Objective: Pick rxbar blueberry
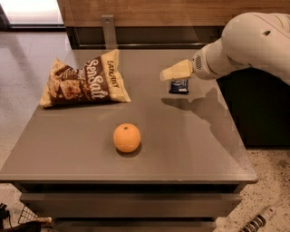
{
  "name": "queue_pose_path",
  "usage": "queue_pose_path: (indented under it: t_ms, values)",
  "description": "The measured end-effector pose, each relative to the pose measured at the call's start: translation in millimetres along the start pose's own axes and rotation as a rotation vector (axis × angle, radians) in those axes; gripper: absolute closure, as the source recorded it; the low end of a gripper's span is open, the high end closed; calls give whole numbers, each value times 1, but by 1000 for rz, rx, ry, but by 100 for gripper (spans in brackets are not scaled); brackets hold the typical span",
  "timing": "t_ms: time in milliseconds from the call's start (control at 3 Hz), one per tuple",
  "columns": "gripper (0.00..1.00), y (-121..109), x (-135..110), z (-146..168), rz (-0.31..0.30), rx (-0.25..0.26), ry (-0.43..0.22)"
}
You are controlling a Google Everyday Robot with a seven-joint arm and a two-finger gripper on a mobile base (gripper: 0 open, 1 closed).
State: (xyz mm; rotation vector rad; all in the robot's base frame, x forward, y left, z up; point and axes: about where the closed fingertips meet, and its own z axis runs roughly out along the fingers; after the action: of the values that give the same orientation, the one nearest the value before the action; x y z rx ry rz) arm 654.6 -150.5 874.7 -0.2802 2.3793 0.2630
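Note:
The rxbar blueberry [179,86] is a small dark navy bar lying flat on the grey table [181,145] at the far right. My gripper [168,73] is pale yellow and reaches in from the right on a large white arm [244,41]. It hovers just above the bar's far edge, with its tip a little to the bar's left. It hides the top of the bar. I see nothing held in it.
A tan-and-brown chip bag [86,84] lies at the far left of the table. An orange [127,137] sits near the middle front. A wooden wall [149,11] with a metal post [108,31] runs behind the table.

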Motion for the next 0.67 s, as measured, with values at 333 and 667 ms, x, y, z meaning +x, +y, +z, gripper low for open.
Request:
queue_pose_path:
  t_ms: [333,667]
  values:
    - [0,27,3,34,-47,13,38]
    - [0,33,1,52,-57,16,51]
